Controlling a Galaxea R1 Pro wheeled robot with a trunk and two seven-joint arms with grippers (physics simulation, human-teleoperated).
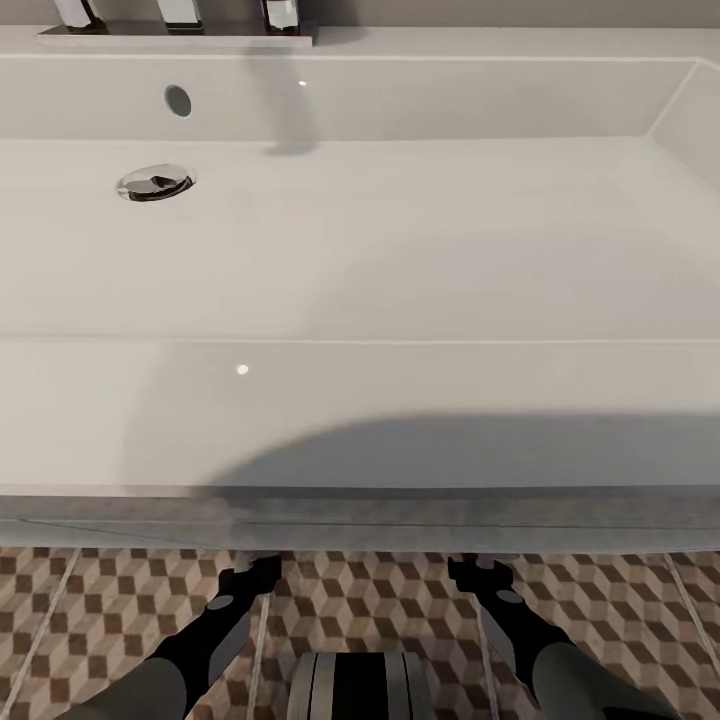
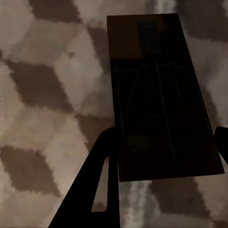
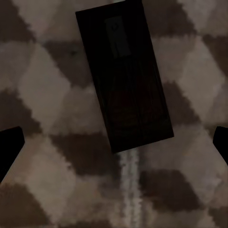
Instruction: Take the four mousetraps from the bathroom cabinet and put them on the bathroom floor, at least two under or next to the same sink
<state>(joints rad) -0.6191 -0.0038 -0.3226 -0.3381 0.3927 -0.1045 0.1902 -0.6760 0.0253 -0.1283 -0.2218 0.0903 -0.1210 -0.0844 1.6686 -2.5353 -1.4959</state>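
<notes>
A dark-brown mousetrap (image 2: 156, 95) sits between the fingers of my left gripper (image 2: 165, 137), which is shut on it close above the cube-pattern floor (image 2: 42, 95). One finger (image 2: 95, 190) presses its long edge and the other touches the opposite edge. A second mousetrap (image 3: 126, 76) lies flat on the floor tiles (image 3: 47, 95), and my right gripper (image 3: 116, 140) hangs open over it with fingers wide apart. In the head view both grippers, left (image 1: 252, 572) and right (image 1: 476, 572), reach low to the foot of the white sink (image 1: 360, 420).
The long trough basin has a chrome drain (image 1: 156, 183) and tap (image 1: 180, 15) at the back. The vanity's front edge (image 1: 360, 525) overhangs the arms. Patterned floor (image 1: 90, 620) spreads on both sides, and my own base (image 1: 355, 685) sits between the arms.
</notes>
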